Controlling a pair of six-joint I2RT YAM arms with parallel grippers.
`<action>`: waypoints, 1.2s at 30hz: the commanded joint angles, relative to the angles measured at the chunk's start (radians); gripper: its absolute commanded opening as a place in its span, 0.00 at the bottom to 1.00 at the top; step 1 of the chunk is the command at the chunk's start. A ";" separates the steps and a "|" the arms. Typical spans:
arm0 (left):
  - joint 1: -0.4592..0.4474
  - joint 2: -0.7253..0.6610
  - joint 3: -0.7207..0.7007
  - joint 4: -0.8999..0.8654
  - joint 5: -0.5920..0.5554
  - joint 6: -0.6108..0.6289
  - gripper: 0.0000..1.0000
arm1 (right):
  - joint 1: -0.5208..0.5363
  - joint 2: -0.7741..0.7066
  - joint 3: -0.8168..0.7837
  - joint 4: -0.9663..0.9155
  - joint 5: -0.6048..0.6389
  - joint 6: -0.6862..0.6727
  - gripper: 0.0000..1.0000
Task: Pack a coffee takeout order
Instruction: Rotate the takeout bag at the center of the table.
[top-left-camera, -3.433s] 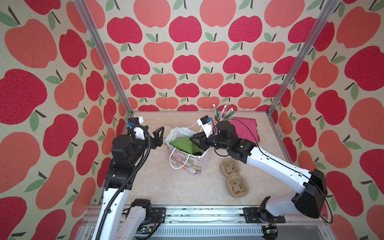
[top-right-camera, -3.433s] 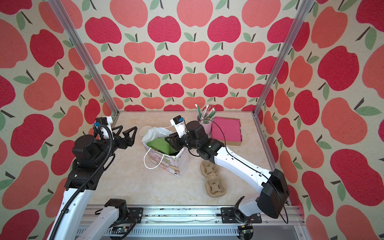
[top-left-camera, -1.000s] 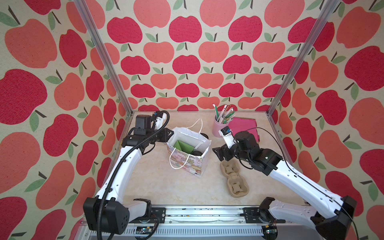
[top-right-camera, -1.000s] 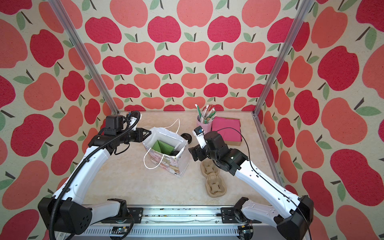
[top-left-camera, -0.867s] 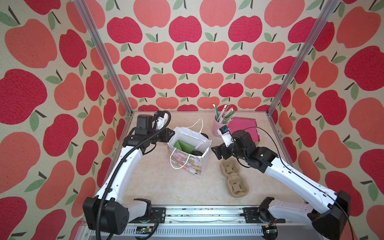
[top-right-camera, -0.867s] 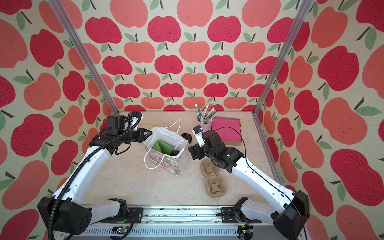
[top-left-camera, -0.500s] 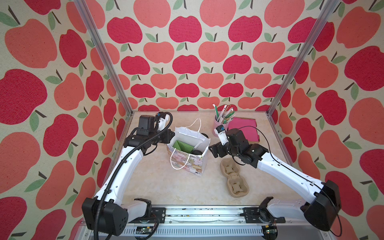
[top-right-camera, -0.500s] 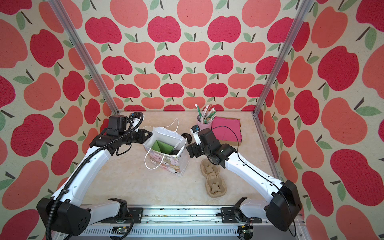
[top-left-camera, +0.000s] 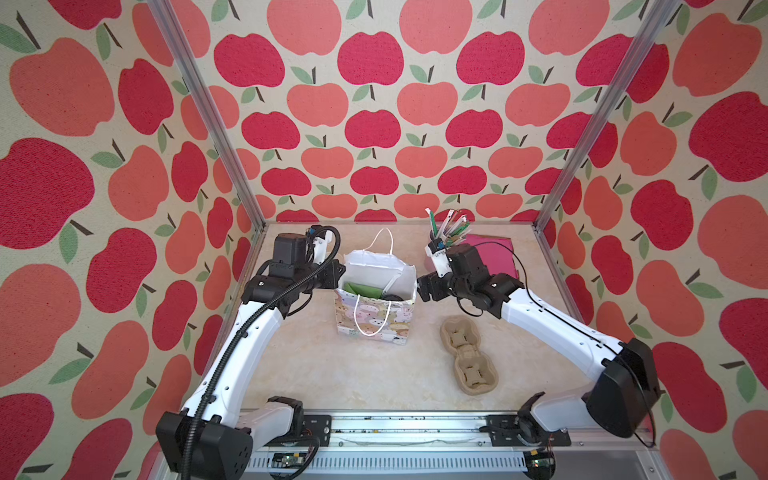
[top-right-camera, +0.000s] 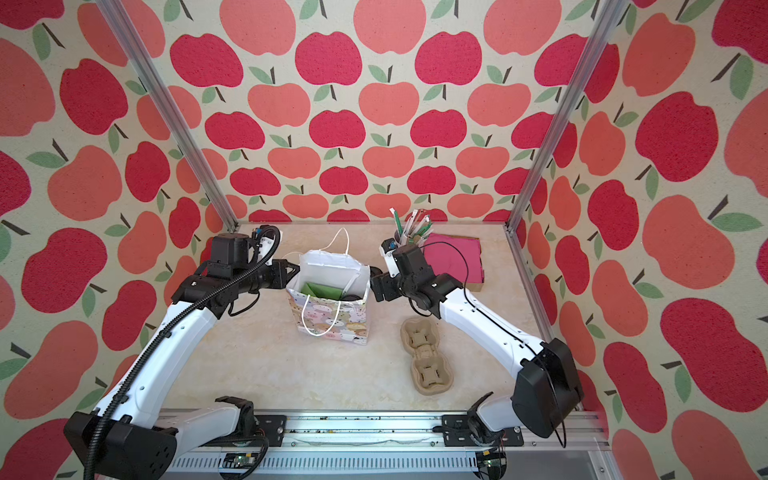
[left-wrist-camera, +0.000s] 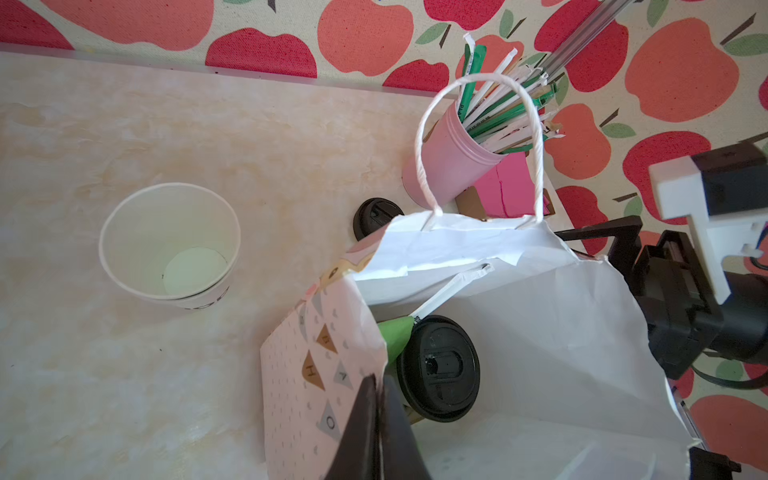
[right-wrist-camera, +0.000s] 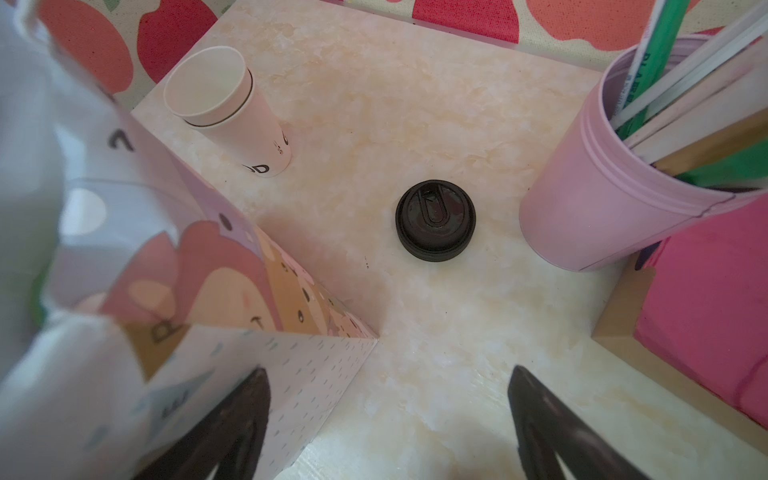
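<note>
Tools first: my left tool (left-wrist-camera: 377, 386) is pinched shut on the rim of the paper bag (top-left-camera: 376, 320), and my right tool (right-wrist-camera: 386, 386) stands wide open just beside the bag's opposite wall, holding nothing. Inside the bag I see the green napkin (top-left-camera: 360, 289), the white wrapped straw (left-wrist-camera: 449, 291) and a black lid (left-wrist-camera: 440, 368); the pulp carrier (top-left-camera: 468, 353) lies on the desk (top-left-camera: 332, 374), apart from it.

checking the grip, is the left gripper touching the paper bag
Touching. The left wrist view shows the left gripper shut on the side rim of the paper bag, the paper pinched between its fingertips.
</note>
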 joint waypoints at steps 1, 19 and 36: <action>-0.005 -0.014 -0.013 -0.020 -0.027 -0.031 0.08 | -0.001 0.037 0.053 0.017 -0.049 0.015 0.91; 0.051 -0.062 -0.013 -0.018 -0.099 -0.025 0.40 | -0.010 0.053 0.102 -0.011 -0.010 -0.035 0.91; 0.342 -0.192 -0.150 0.199 -0.171 -0.012 0.83 | -0.205 -0.326 -0.307 0.328 0.353 -0.118 0.99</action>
